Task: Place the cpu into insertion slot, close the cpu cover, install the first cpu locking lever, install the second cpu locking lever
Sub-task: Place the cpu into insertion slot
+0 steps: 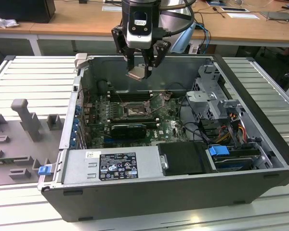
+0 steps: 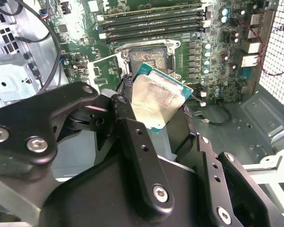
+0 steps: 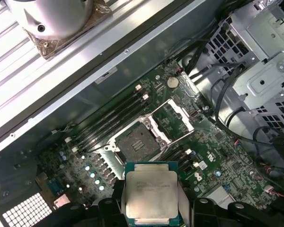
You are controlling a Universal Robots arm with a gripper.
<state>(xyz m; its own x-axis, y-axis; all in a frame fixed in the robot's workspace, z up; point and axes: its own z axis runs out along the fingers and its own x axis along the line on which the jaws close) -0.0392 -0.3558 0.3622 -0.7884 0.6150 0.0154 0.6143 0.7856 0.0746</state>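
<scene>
Exterior view, left to right: slatted worktop [image 1: 29, 72]; open computer case [image 1: 149, 192]; claw [image 1: 141, 71] clamped on the cpu [image 1: 136, 74], well above the bare insertion slot [image 1: 134, 111]; cpu cover [image 1: 160, 99] swung open beside the socket. Good practice, as judged: level the chip, square its edges with the socket rim, and descend gently without sideways drag.

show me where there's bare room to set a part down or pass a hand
Bare: table slats at the exterior view's right of the case, and at its left behind the grey fixtures. Crowded: the board, cables by the drive cage, and above the slot, where the gripper holds the cpu.
</scene>
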